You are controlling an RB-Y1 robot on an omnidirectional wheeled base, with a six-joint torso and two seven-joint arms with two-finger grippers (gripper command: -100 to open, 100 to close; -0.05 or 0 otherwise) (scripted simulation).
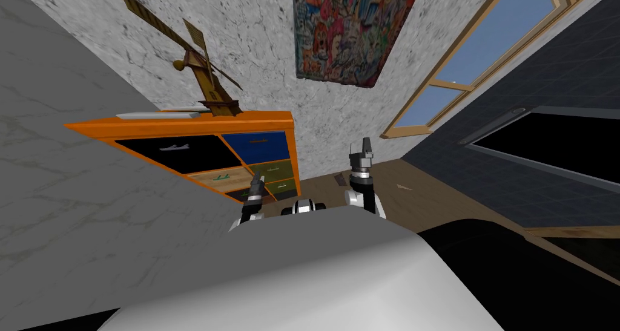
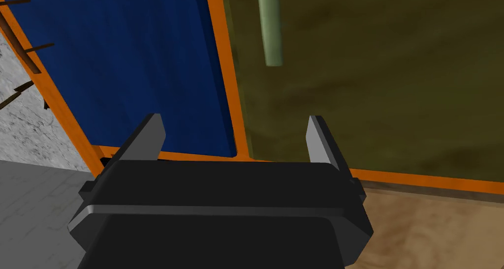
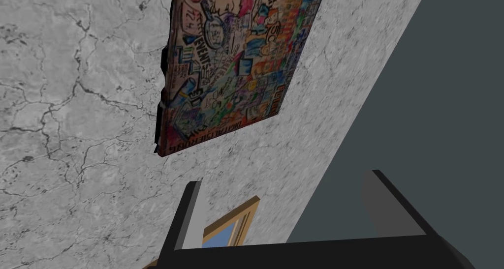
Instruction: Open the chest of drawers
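Head view shows the orange chest of drawers [image 1: 200,123] just ahead of the left gripper [image 1: 258,178], which is at its lower drawers. The right gripper [image 1: 366,144] is held up, well apart from the chest. Left wrist view shows that gripper [image 2: 234,133] spread and empty, facing the divider between a blue drawer [image 2: 138,59] and an olive drawer [image 2: 374,94], whose pale green handle [image 2: 269,30] lies beyond it. Right wrist view shows the right gripper [image 3: 285,202] spread too.

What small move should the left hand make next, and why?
Probably ease the left hand forward toward the pale green handle on the olive drawer. Its fingers stand open either side of the orange divider, and the handle lies ahead, not yet between them.
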